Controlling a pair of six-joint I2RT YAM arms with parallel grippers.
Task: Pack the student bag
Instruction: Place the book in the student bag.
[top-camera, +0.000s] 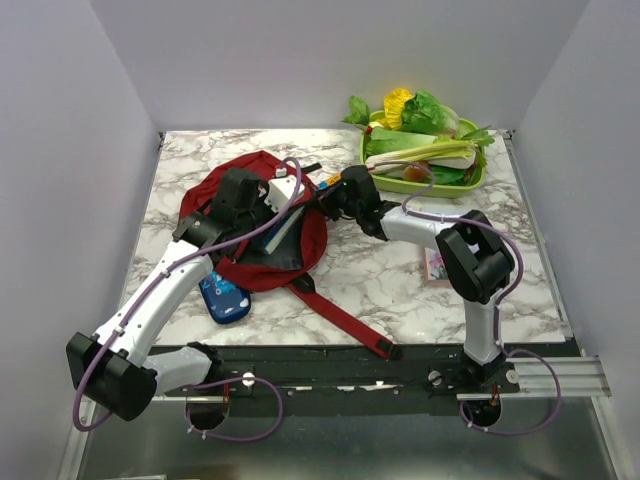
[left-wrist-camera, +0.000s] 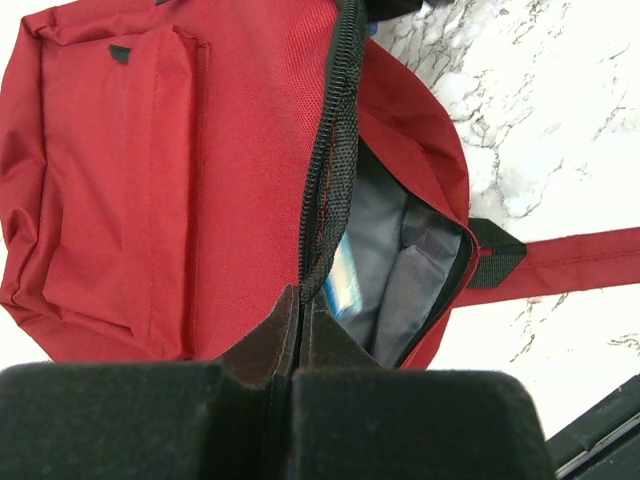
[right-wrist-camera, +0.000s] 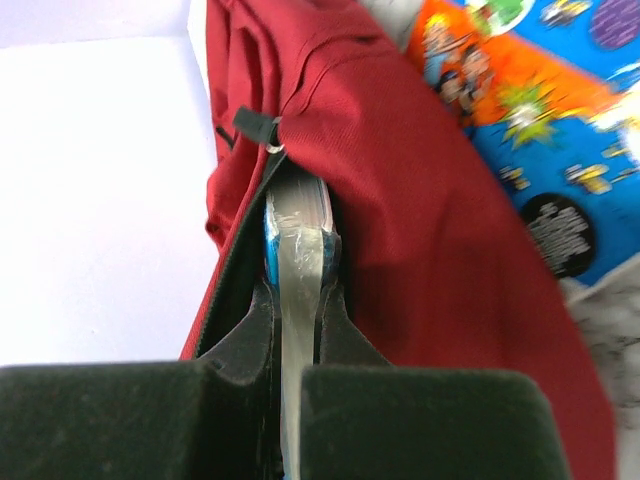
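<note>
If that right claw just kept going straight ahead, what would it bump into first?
Probably the red backpack: the right gripper, shut on a thin book, points into its open mouth; depth inside is unclear.

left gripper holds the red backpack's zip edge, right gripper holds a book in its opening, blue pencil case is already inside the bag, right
No. The blue pencil case lies on the table outside the red backpack, as the top view shows. The left gripper does hold the zip edge, and the right gripper holds the book in the opening.
</note>
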